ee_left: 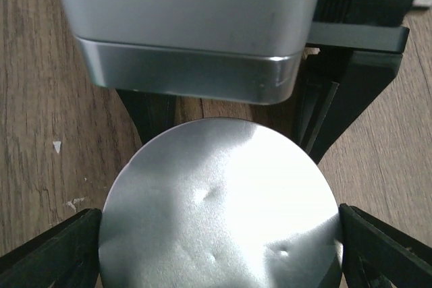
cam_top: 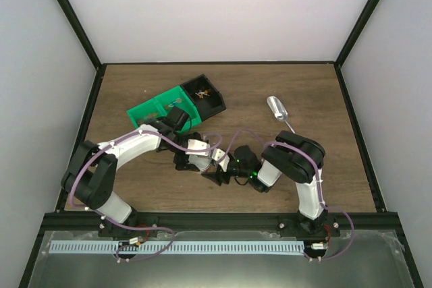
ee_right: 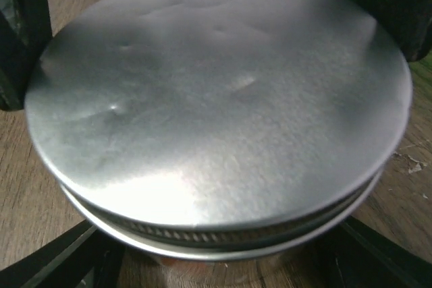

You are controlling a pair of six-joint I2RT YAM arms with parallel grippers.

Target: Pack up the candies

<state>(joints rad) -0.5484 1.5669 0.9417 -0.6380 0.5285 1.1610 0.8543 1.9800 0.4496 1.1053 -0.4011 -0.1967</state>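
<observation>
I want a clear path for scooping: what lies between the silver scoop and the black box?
Nothing: in the top view, the wooden table between the scoop and the black box is bare.

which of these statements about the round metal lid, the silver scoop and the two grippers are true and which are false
1. The round silver metal lid sits between the left gripper's black fingers. True.
2. The small silver metal scoop lies in the green plastic tray. False: it lies on the brown wooden table, right of the tray and apart from it.
3. The lid lies flat on the table. False: it sits on a threaded container rim.
4. The right gripper faces the left one across the lid. True.
</observation>
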